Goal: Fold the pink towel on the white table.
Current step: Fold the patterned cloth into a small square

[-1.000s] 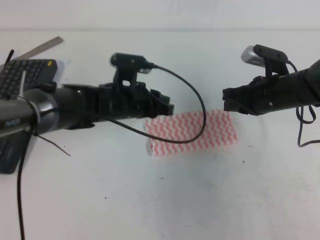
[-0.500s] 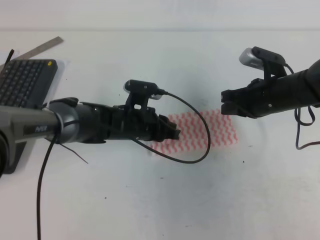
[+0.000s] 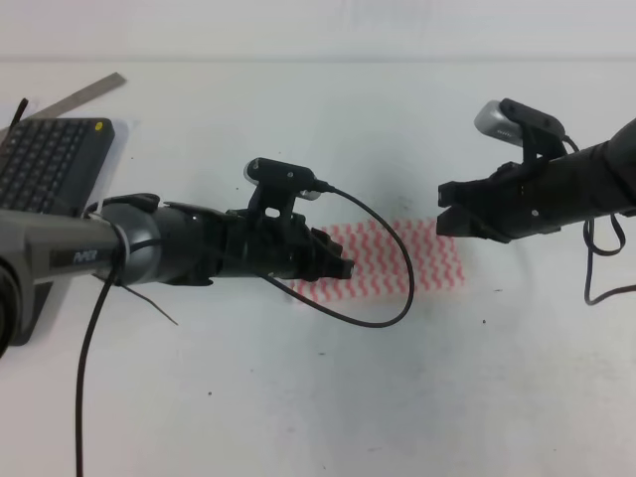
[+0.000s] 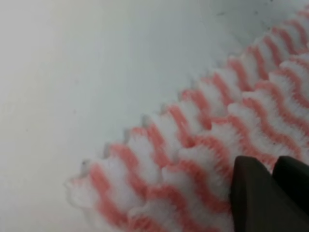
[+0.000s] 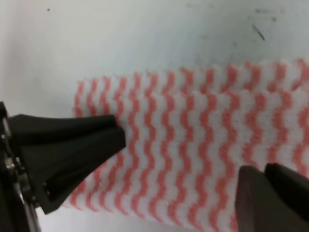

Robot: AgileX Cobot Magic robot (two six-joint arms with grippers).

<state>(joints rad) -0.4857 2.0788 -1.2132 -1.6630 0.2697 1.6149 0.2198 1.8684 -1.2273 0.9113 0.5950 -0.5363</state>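
Pink towel (image 3: 397, 260) flat on white worktop (image 3: 298, 397), mid-scene, already a long narrow strip w/ two layers showing in wrist views, so prob. folded once; judged ready for 2nd fold along its length.

Left pincer (image 3: 343, 266) low over towel's left end, tips at/over the cloth edge. In left wrist view fingertips (image 4: 251, 193) sit close together, only a thin gap, right above the striped pile; touching or not: can't tell. Looks clenched, but whether any cloth is caught between tips: can't tell. Placed there likely to pick that short end & carry it toward the other.

Right pincer (image 3: 444, 211) near towel's right end, at its far corner, seemingly above the cloth rather than on it. Right wrist view: fingertips (image 5: 256, 193) nearly shut, nothing visibly held, over the right part of the strip; left pincer visible opposite at the other end. Prob. standing by to pin or guide that end.

Keyboard (image 3: 45, 159) & metal ruler (image 3: 84, 94) far left, well apart from towel.
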